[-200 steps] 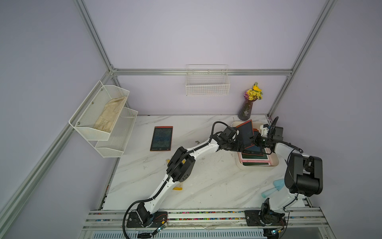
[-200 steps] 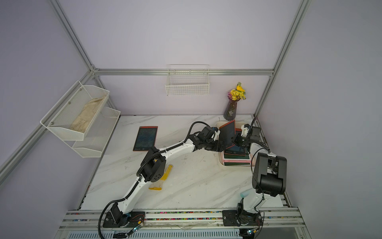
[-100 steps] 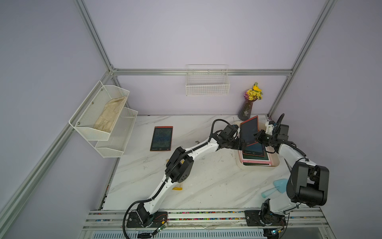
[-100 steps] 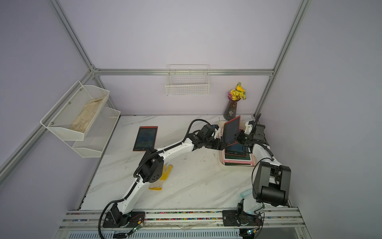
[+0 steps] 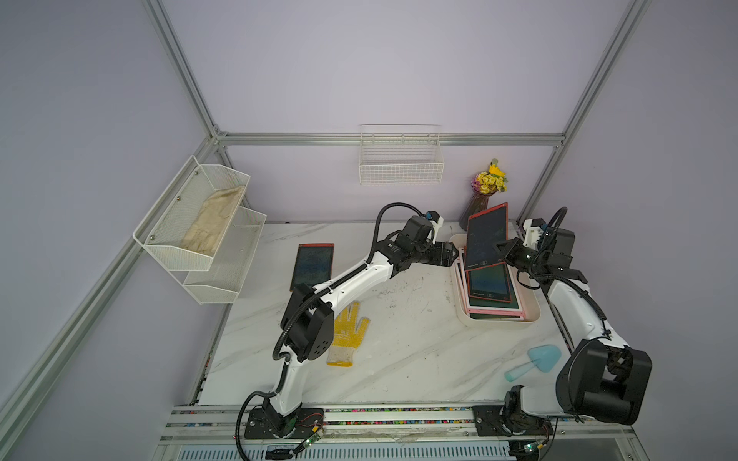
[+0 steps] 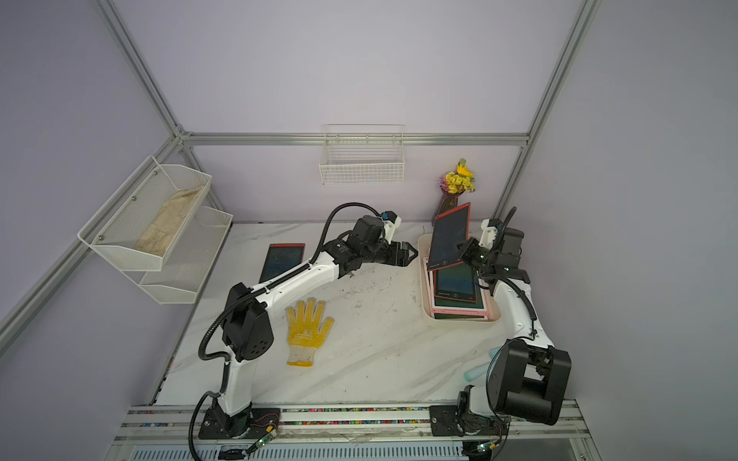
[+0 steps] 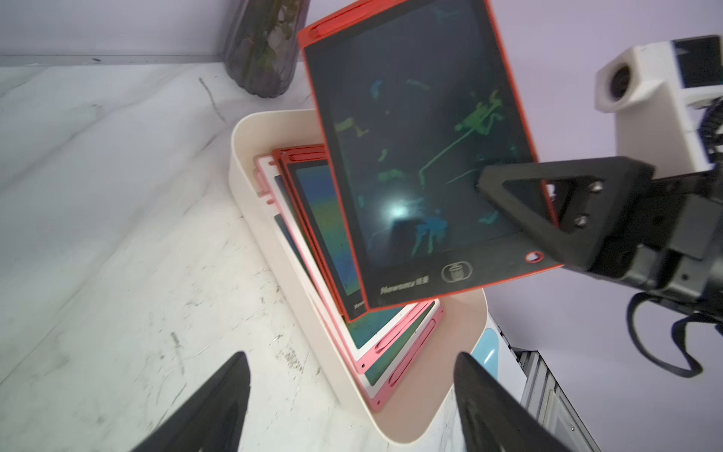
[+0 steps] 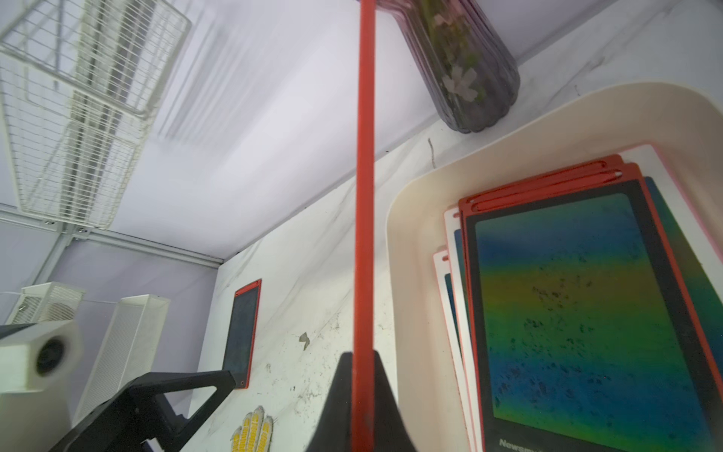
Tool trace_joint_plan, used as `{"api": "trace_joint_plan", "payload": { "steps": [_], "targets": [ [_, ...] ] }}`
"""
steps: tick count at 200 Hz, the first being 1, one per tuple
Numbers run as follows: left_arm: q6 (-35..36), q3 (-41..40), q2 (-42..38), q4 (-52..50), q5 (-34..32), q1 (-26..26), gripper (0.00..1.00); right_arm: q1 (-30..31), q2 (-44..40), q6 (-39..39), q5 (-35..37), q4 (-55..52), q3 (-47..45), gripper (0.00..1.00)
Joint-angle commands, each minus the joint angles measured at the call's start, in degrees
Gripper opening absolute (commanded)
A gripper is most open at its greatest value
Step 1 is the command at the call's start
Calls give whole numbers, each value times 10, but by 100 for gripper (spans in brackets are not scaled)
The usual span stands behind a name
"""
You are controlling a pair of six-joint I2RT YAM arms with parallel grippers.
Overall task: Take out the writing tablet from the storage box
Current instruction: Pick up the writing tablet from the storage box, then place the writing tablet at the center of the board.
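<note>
Hold right gripper (image 5: 500, 250) pinched on the upright writing tablet (image 5: 485, 235), storage box (image 5: 499, 322) below it; bring spread left gripper (image 6: 413, 254) squarely onto the free edge just ahead.

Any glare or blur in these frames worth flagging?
Left wrist view: a white glare spot sits on the screen of the lifted red writing tablet. Right wrist view: the wire basket and the vase are smeared by blur. Both top views: sharp and evenly lit.
</note>
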Motion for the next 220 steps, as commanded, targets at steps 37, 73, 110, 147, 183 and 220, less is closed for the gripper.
{"api": "trace_joint_plan", "payload": {
  "steps": [37, 73, 110, 147, 183, 220],
  "targets": [
    [35, -151, -182, -36, -26, 45, 82, 147, -18, 63, 31, 26, 49, 0],
    [44, -241, -304, -52, -67, 73, 84, 253, 17, 106, 94, 60, 65, 0],
    [50, -304, -405, -79, -87, 109, 87, 334, 46, 150, 138, 108, 60, 0],
    [55, -348, -467, -107, -94, 145, 87, 394, 80, 191, 165, 168, 53, 0],
    [58, -363, -503, -136, -95, 182, 88, 453, 127, 246, 201, 259, 46, 0],
    [52, -381, -519, -134, -80, 210, 93, 496, 191, 288, 225, 344, 49, 0]
  ]
}}
